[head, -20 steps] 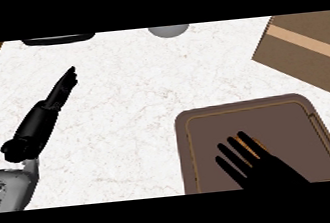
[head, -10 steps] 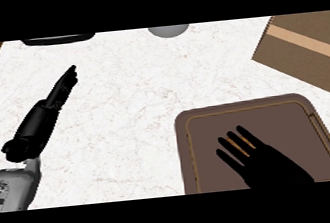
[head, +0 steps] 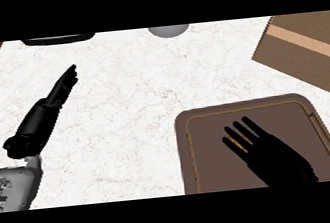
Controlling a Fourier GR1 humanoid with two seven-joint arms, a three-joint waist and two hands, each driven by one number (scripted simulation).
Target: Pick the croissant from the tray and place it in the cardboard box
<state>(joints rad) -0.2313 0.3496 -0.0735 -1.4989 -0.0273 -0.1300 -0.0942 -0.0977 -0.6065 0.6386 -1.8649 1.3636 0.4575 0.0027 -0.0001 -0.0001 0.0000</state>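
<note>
Right hand over tray, fingers straight, slightly spread, hiding croissant almost wholly. Cardboard box cut off at edge.

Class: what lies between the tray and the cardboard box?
Nothing but a bare strip of white counter separates the tray from the cardboard box, as the head view shows.

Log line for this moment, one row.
right hand: open, over mostly hidden croissant on tray | left hand: open, resting at left | cardboard box: upper right
</note>
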